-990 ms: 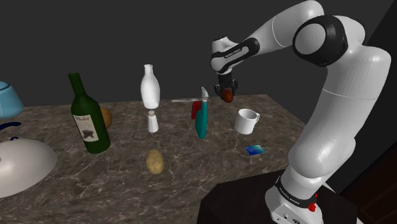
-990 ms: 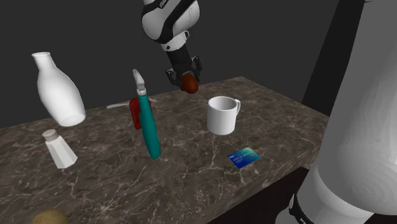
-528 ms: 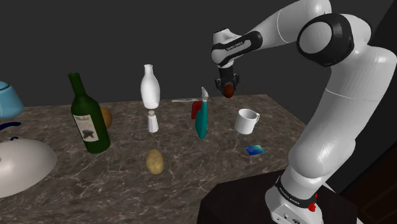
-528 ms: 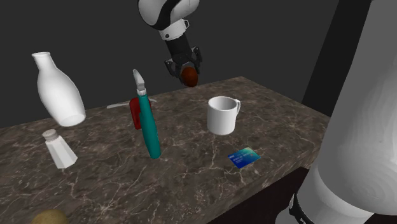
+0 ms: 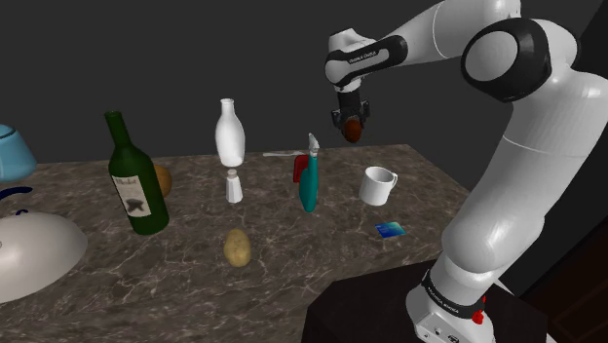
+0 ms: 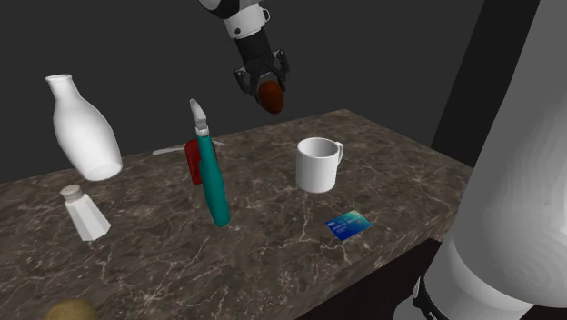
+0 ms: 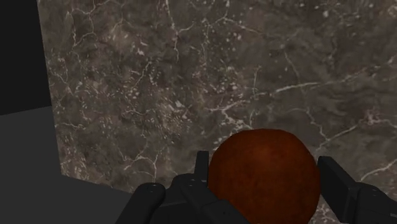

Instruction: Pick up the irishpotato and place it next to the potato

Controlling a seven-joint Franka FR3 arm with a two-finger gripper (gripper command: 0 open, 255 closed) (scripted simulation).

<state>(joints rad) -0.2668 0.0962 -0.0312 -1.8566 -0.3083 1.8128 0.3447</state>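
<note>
shaker (image 5: 234,185): just before milk bottle (image 5: 230,133)
mug (image 5: 377,185): shoulder view's right of spray bottle (image 5: 308,181)
card (image 5: 392,230): on counter (image 5: 292,263), before mug
potato (image 5: 237,247): before shaker, apart
irishpotato (image 5: 352,130): in gripper (image 5: 352,126), above counter's back

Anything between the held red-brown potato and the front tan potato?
In the shoulder view the teal spray bottle stands roughly on the line from the gripper to the tan potato. The red-brown potato hangs about level with its nozzle, so I'd carry higher or around.
</note>
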